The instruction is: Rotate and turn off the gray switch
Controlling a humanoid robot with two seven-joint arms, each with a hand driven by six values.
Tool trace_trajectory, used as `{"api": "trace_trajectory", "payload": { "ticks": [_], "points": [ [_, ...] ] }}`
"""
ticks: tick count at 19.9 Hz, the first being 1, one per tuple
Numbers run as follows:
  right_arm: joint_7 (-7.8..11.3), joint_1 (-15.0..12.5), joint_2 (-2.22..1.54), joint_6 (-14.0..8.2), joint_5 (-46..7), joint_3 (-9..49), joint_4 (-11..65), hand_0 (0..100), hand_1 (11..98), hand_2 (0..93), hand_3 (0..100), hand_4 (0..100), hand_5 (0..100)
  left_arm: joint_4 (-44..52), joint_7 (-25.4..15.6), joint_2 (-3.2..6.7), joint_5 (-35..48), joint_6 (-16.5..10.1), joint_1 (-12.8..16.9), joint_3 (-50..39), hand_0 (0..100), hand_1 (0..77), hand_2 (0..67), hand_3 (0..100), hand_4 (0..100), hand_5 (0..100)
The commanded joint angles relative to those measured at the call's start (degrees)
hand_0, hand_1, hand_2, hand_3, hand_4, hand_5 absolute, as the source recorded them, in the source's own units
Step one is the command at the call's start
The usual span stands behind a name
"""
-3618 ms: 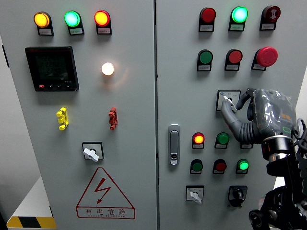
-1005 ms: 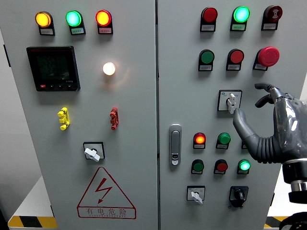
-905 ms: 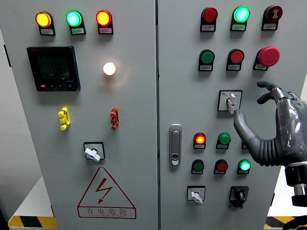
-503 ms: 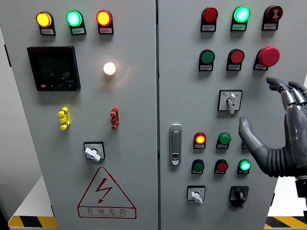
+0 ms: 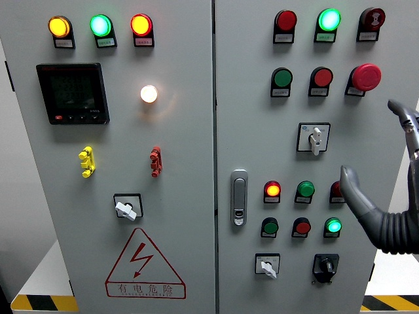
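The gray rotary switch (image 5: 315, 139) sits on the right cabinet door, in a square plate, with its white-gray knob pointing straight down. My right hand (image 5: 389, 190) is at the right edge, clear of the panel, fingers spread and holding nothing. Its thumb (image 5: 350, 190) points up below and right of the switch, and a fingertip (image 5: 400, 109) shows above. The left hand is out of sight.
Lit lamps and push buttons (image 5: 283, 78) fill the right door, with a red mushroom stop button (image 5: 364, 77) at the upper right. A door latch (image 5: 239, 197), another gray switch (image 5: 266, 265) and a black key switch (image 5: 325, 265) sit lower. The left door carries a meter (image 5: 72, 93) and a switch (image 5: 125, 207).
The right hand let go of the gray switch and drew back to the right, fingers opening. The knob went from tilted up-left to pointing down.
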Motion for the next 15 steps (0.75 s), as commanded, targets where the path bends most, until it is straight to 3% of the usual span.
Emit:
{"api": "trace_trajectory", "payload": {
  "ticks": [1,4,6,15],
  "points": [
    [0.9,-1.07,0.0,0.02,-0.46,0.71,0.9,42,46.1,13.9,20,11,29,0.0,0.01,0.0,0.0,0.0,0.0,0.0,0,0.0,13.2,18,10,12],
    [3.62,-2.12,0.09,-0.16,-2.48,2.28,0.99,42,46.3,13.9,20,11,29,0.0,0.01,0.0,0.0,0.0,0.0,0.0,0,0.0,13.2,18,10,12],
    [4.15,-2.91,0.0,-0.51,-2.83,2.55,1.08,43,46.3,13.9,20,11,29,0.0,-0.07,0.0,0.0,0.0,0.0,0.0,0,0.0,13.2,18,10,12],
    [4.15,-3.7,0.0,-1.74,-3.71,2.64,1.26,44,46.4,11.8,13,13,22,0.0,0.01,0.0,0.0,0.0,0.0,0.0,0,0.0,13.2,18,10,12]
  ]
}}
